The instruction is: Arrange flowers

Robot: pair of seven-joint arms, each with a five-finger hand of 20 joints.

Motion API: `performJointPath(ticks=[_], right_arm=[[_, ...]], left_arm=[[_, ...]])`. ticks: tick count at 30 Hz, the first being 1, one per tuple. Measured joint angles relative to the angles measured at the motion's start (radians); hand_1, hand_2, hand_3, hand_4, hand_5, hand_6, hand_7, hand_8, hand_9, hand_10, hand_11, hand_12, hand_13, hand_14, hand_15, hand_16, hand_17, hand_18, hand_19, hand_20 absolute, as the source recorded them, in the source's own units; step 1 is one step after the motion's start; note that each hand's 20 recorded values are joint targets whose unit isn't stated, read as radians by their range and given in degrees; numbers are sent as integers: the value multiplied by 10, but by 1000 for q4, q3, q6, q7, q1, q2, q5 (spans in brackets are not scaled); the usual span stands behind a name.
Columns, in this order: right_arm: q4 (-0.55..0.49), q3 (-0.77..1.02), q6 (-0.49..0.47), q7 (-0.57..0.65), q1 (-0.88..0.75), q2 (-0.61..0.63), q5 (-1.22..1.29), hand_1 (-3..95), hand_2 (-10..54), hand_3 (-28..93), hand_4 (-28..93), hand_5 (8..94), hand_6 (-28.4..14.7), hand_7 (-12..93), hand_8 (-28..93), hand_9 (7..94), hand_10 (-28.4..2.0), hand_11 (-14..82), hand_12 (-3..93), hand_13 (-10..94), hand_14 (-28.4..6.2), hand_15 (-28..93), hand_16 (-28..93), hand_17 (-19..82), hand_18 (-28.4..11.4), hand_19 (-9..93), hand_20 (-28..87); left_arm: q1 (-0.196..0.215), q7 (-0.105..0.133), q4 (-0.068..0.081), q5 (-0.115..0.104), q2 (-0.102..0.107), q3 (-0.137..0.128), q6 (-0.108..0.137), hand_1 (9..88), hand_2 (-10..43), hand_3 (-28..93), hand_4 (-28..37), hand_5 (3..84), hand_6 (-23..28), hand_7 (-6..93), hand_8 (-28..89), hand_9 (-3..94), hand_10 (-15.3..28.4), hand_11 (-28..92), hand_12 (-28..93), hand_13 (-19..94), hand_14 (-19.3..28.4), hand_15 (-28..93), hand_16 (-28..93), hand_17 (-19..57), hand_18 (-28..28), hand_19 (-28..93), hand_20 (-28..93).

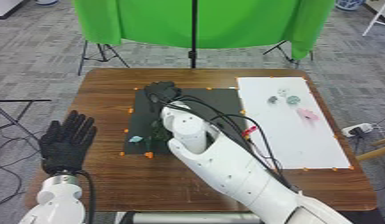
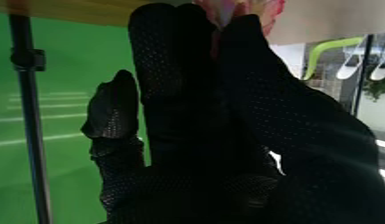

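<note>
One brown table (image 1: 107,100), one green cloth (image 1: 251,30) behind. Right hand (image 1: 160,92) pinches one pink flower (image 2: 265,12); left hand (image 1: 66,150) is partly open

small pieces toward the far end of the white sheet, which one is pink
The piece nearest the robot and farthest right; the other three look grey or greenish.

On the brown wooden bench (image 1: 108,95) lie a black rectangular mat (image 1: 224,100), near the middle, and a larger white rectangular sheet (image 1: 277,140) just beside it on the right, with small orange pieces (image 1: 148,155) dotted along the edges of both.
</note>
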Motion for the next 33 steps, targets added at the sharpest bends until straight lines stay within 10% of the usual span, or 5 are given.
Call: performJointPath(ticks=[24,33], right_arm=[[-49,14,-23,52,-23,12,127,444,-95,836,-283,618,-36,133,-119,646,-170,173,167,635,-119,529,223,337,-242,887,361],[-376,208,-199,241,-127,115,487,444,-95,832,-283,600,-48,120,-114,578,-183,120,152,592,-140,517,178,344,-246,918,363]], left_arm=[[2,-8,-1,-61,-11,-10,-20,278,123,810,-283,490,115,103,-94,394,160,218,93,303,166,344,-72,-57,146,360,120],[41,-33,-20,-52,-51,-43,-21,275,122,810,-283,489,115,102,-94,394,161,217,93,304,166,343,-73,-56,146,357,119]])
